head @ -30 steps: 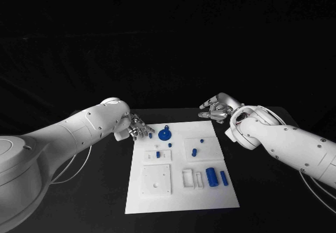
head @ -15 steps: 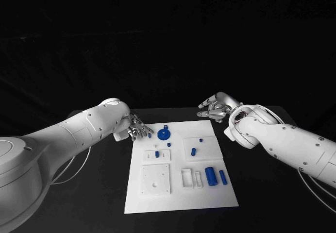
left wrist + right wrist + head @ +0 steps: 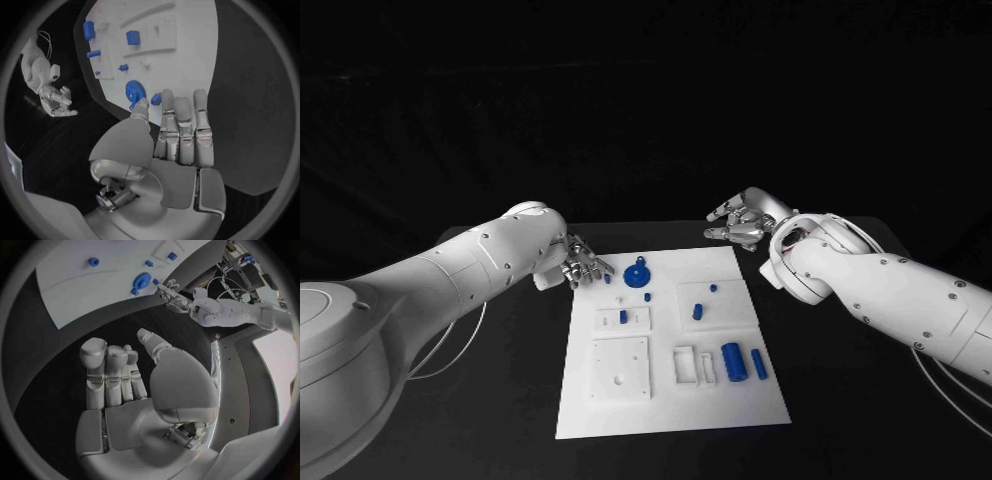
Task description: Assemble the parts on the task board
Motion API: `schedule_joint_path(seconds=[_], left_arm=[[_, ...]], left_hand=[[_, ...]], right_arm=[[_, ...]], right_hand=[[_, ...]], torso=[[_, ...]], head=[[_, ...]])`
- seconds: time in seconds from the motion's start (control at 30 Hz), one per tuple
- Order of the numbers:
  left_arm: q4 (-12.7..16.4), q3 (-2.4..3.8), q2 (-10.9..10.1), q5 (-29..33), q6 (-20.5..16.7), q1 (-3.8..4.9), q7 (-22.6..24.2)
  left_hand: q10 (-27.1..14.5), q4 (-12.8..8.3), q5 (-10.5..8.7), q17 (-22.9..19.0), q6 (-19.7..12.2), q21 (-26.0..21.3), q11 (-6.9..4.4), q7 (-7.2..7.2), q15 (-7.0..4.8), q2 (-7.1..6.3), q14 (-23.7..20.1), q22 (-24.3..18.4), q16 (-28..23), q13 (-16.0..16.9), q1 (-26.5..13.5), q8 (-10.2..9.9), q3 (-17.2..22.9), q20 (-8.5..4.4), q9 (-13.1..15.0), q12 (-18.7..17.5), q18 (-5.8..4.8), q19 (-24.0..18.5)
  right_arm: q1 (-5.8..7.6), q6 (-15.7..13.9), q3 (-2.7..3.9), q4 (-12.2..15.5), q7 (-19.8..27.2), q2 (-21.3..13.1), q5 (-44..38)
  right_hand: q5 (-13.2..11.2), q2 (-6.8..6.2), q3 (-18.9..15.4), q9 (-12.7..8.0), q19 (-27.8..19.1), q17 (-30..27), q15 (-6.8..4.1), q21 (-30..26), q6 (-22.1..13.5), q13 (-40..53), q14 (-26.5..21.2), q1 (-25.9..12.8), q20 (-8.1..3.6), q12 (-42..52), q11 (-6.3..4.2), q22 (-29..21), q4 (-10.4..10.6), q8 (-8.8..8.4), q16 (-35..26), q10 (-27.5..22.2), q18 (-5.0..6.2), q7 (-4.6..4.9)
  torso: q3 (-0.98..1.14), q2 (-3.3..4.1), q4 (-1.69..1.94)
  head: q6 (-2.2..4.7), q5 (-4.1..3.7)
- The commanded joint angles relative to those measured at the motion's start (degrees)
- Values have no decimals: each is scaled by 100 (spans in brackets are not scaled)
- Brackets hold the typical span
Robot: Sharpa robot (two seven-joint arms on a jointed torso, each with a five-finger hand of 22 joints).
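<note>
left hand (image 3: 584,268): I see it at the board's far left corner, fingers bent and part open, holding nothing. Fingertips hang just beside the blue gear. Barely any move over the last second.
board (image 3: 668,405): white plate, middle of the table, hasn't shifted.
gear (image 3: 639,277): blue disc with a small knob, far left part of the board, untouched. In the left wrist view it sits right ahead of the fingertips (image 3: 167,96).
small pegs (image 3: 700,311): two short blue ones standing in the raised square block at the centre right, one more in the small block to their left. All as they were.
cylinders (image 3: 733,357): a thick one and a thin one lying side by side at the near right, next to the slotted holder. Not moved.
right hand (image 3: 741,222): hovers off the board's far right corner, fingers curled and close together, nothing in them. It has stayed put since a second ago.
meaning: my read is nothing is picked yet; the left hand is lining up, and the small blue peg beside the gear looks like the left hand's first target.
</note>
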Motion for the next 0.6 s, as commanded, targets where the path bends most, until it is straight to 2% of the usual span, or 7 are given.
schedule_joint_path(seconds=[0.03,0.6], left_arm=[[-19,1,26,-17,-7,-1,64],[-118,2,98,78,55,-14,57]], left_hand=[[-41,-24,7,-7,-36,-3,-3,3,7,32,-29,113,27,-9,47,-25,4,19,-11,21,-43,-39],[-43,-26,-39,-26,-33,-1,0,11,10,55,-34,113,39,-17,47,-64,-10,21,-59,27,-43,-43]], right_arm=[[6,-5,5,7,7,1,-40],[11,-12,8,-14,3,22,-44]], right_hand=[[9,-1,-5,4,317,8,-34,-5,19,-9,12,-50,-24,-20,-8,521,30,-23,-20,-41,110,30],[0,-4,-6,4,317,15,-34,-6,28,-8,15,-42,-25,-16,-9,521,40,-22,-23,-37,110,28]], torso=[[5,2,0],[4,0,0]], head=[[-11,-8],[-29,-23]])
